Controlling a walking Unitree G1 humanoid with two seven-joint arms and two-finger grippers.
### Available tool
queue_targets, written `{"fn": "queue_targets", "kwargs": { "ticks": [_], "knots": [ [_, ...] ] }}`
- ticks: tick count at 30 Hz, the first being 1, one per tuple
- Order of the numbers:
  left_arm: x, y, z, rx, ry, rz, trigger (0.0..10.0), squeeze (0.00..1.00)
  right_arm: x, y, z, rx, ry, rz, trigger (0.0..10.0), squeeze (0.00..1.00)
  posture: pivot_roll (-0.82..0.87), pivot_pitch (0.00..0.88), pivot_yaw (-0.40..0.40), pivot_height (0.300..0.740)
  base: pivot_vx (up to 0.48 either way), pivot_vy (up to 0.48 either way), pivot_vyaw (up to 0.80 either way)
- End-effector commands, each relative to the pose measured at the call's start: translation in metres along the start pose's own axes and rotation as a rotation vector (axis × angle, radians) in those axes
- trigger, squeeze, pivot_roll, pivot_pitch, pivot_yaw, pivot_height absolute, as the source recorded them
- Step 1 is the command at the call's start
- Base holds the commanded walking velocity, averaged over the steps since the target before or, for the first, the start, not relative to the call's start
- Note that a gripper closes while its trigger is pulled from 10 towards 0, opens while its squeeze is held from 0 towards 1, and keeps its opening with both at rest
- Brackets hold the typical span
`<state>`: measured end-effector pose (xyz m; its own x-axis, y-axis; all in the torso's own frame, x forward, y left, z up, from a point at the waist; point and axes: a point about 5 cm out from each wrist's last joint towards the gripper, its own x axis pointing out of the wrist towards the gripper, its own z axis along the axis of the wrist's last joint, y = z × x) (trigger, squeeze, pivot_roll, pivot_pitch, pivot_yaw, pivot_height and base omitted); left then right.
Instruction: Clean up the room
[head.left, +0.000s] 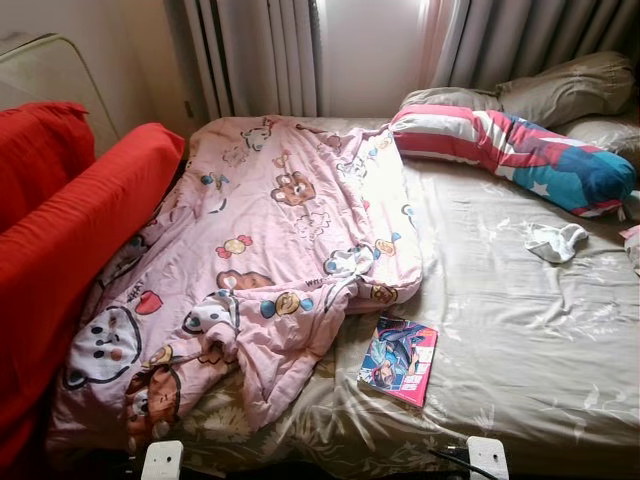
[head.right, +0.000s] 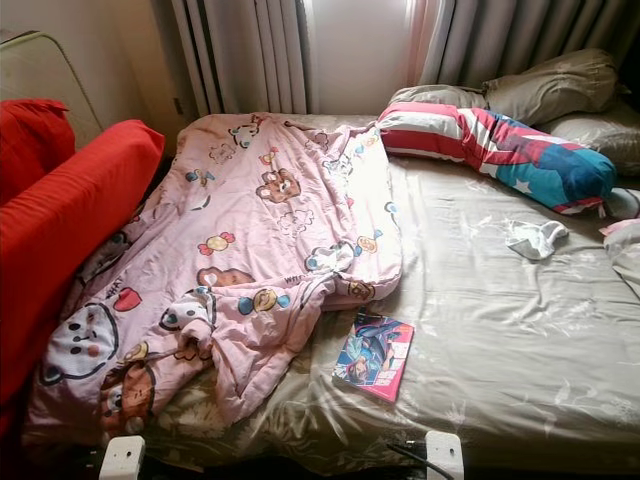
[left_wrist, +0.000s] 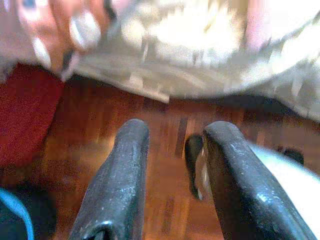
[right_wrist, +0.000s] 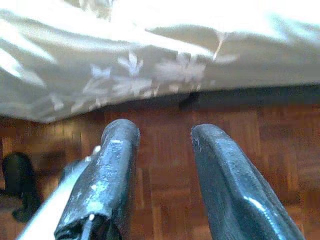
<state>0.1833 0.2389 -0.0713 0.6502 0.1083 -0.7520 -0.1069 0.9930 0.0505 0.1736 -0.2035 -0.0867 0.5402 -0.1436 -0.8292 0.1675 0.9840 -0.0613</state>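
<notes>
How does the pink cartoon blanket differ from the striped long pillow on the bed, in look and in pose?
The pink blanket is crumpled and spread over the left side of the bed, hanging over its near edge; the striped pillow lies plump near the head, slightly bent. The pink blanket bears bears and candies on pale pink; the striped pillow has red and white stripes, then blue with stars. Both rest on the olive floral sheet.

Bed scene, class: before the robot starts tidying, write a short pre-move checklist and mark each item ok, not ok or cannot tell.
1. Left gripper open, holding nothing: ok.
2. Right gripper open, holding nothing: ok.
3. Pink quilt spread flat: not ok, crumpled and bunched.
4. Book put away: not ok, lying on the bed sheet.
5. White sock put away: not ok, loose on the sheet.
6. Anything hidden under the quilt: cannot tell.
</notes>
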Motion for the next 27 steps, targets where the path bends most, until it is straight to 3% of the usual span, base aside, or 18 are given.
{"fn": "queue_targets", "kwargs": {
  "ticks": [1, 5, 12, 24, 27],
  "knots": [
    [0.002, 0.005, 0.013, 0.003, -0.055, 0.009, 10.0, 0.0, -0.007, -0.034, 0.097, 0.113, -0.487, -0.08, 10.0, 0.0, 0.01, 0.0, 0.04, 0.69, 0.0, 0.0, 0.0],
    [0.005, 0.0, 0.036, -0.002, -0.156, -0.013, 10.0, 0.0, -0.011, -0.014, 0.112, 0.044, -0.586, -0.01, 10.0, 0.0, 0.0, 0.0, 0.039, 0.69, 0.0, 0.0, 0.0],
    [0.006, -0.003, 0.049, -0.008, -0.223, -0.03, 10.0, 0.0, -0.013, 0.001, 0.109, -0.011, -0.631, 0.041, 10.0, 0.0, 0.0, 0.0, 0.037, 0.69, 0.0, 0.0, 0.0],
    [0.002, 0.002, 0.025, -0.004, -0.148, -0.007, 10.0, 0.0, -0.004, -0.009, 0.053, -0.039, -0.364, 0.022, 10.0, 0.0, 0.01, 0.0, 0.026, 0.69, 0.0, 0.0, 0.0],
    [0.0, 0.004, 0.008, -0.024, -0.065, 0.003, 10.0, 0.0, -0.003, -0.02, 0.019, 0.002, -0.209, -0.03, 10.0, 0.0, 0.02, 0.0, 0.017, 0.69, 0.0, 0.0, 0.0]
  ]
}}
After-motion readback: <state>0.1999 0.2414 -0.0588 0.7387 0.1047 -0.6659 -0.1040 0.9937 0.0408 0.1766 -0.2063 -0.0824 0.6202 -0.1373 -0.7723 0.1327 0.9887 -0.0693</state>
